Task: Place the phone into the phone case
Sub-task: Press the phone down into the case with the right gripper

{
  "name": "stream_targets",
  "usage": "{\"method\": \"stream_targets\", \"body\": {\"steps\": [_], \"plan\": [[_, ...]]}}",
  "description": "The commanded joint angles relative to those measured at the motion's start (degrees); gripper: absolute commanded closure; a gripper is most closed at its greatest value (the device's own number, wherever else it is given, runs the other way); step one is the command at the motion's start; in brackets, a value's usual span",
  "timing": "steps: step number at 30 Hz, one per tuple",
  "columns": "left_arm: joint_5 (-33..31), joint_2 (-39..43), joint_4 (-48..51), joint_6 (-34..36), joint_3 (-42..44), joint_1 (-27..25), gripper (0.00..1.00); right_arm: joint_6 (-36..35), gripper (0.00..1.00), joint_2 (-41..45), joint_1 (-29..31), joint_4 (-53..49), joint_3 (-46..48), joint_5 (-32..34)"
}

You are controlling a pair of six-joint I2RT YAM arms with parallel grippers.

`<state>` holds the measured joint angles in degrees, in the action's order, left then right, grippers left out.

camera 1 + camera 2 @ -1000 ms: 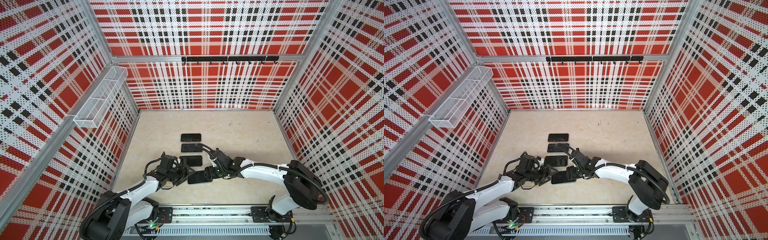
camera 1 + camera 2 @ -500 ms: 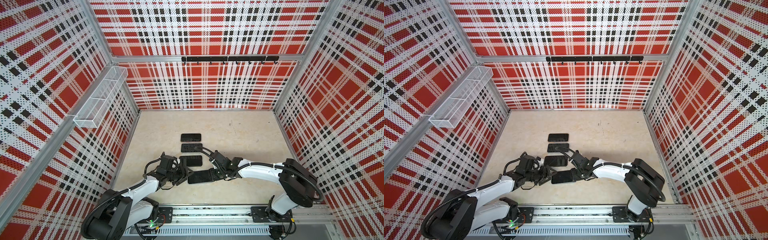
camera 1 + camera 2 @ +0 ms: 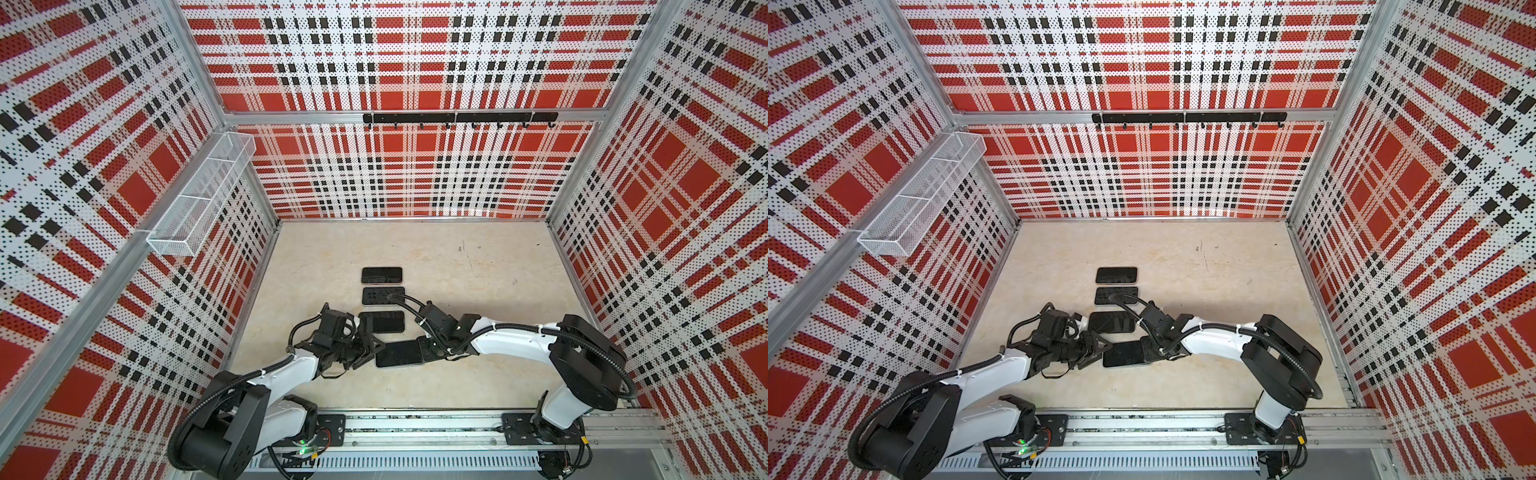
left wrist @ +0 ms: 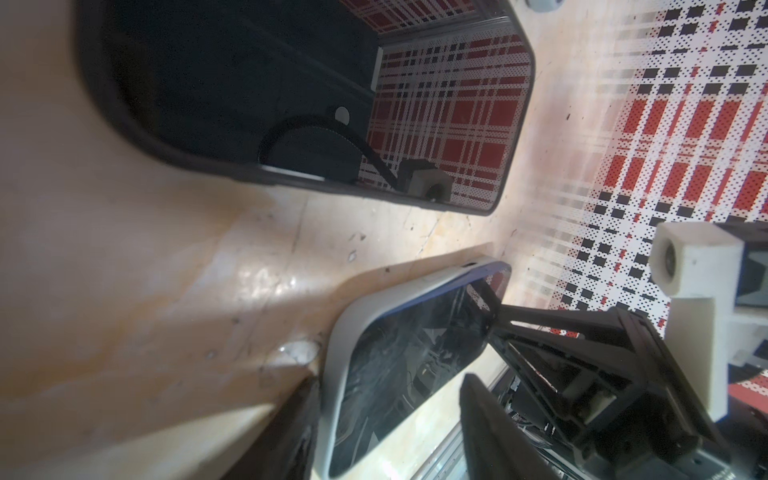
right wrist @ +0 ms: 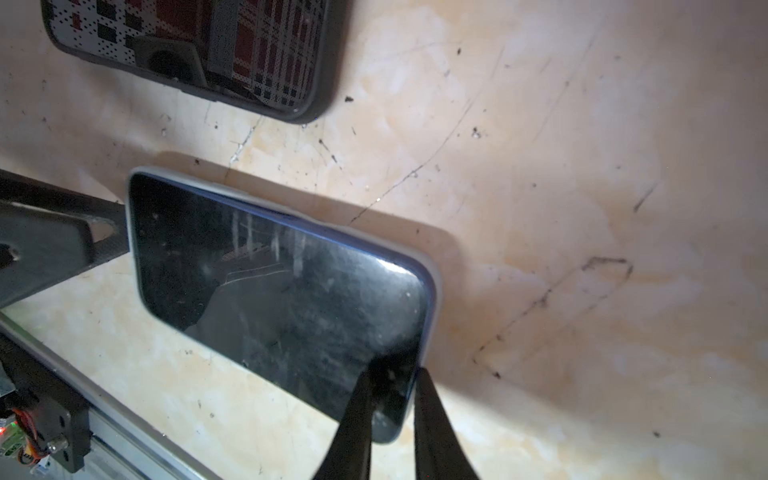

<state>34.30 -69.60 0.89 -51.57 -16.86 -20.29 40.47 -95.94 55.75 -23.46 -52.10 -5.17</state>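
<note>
The phone (image 3: 399, 354) (image 3: 1123, 354) lies screen up at the front of the floor, between both arms. Its dark screen (image 5: 270, 282) (image 4: 399, 365) sits inside a pale grey phone case (image 5: 432, 299) (image 4: 340, 340), with a blue edge showing above the rim. My right gripper (image 5: 395, 372) (image 3: 428, 351) is shut on the phone's right end, one finger over the glass and one outside the rim. My left gripper (image 4: 390, 378) (image 3: 368, 351) straddles the left end, open, with one finger (image 4: 303, 415) against the case and a gap at the other.
Three more dark phones lie in a column behind: far (image 3: 381, 275), middle (image 3: 383, 296) and near (image 3: 381, 322), the near one close to both wrists (image 4: 291, 83) (image 5: 187, 41). A wire basket (image 3: 199, 199) hangs on the left wall. The base rail (image 3: 415, 428) runs along the front.
My right jaws have closed from wide onto the phone's end. The left jaws have narrowed around the other end. The phone has barely shifted.
</note>
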Motion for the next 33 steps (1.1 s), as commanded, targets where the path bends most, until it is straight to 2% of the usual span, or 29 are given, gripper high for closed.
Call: {"method": "stream_targets", "body": {"steps": [1,3,8,12,18,25,29,33], "plan": [[-2.22,-2.47,0.20,0.42,1.20,-0.54,0.44,-0.71,0.82,-6.04,2.81,9.06,0.68,-4.76],[-2.13,-2.08,0.21,0.42,1.29,-0.49,0.43,-0.64,0.76,-5.18,2.81,8.70,0.85,-4.55],[-2.78,-0.33,0.81,0.58,1.83,-0.36,0.40,-0.79,0.45,-0.56,2.29,6.67,1.51,-2.17],[-3.29,0.94,2.13,1.03,1.68,-0.18,0.40,0.78,0.35,1.71,-0.01,9.94,4.33,-5.54],[-3.55,0.83,2.70,1.64,1.57,-0.16,0.40,4.91,0.32,1.09,-3.67,23.62,11.34,-15.28],[-3.47,-0.42,2.29,2.26,1.39,-0.27,0.40,9.08,0.33,-1.87,-5.47,44.16,18.55,-26.11],[-3.29,-0.96,1.40,2.57,1.66,-0.36,0.41,11.97,0.33,-3.14,-6.10,53.55,21.50,-29.40],[-2.83,-0.29,0.26,2.18,2.08,-0.36,0.43,13.75,0.34,-3.10,-6.96,58.93,23.90,-29.36]]}}
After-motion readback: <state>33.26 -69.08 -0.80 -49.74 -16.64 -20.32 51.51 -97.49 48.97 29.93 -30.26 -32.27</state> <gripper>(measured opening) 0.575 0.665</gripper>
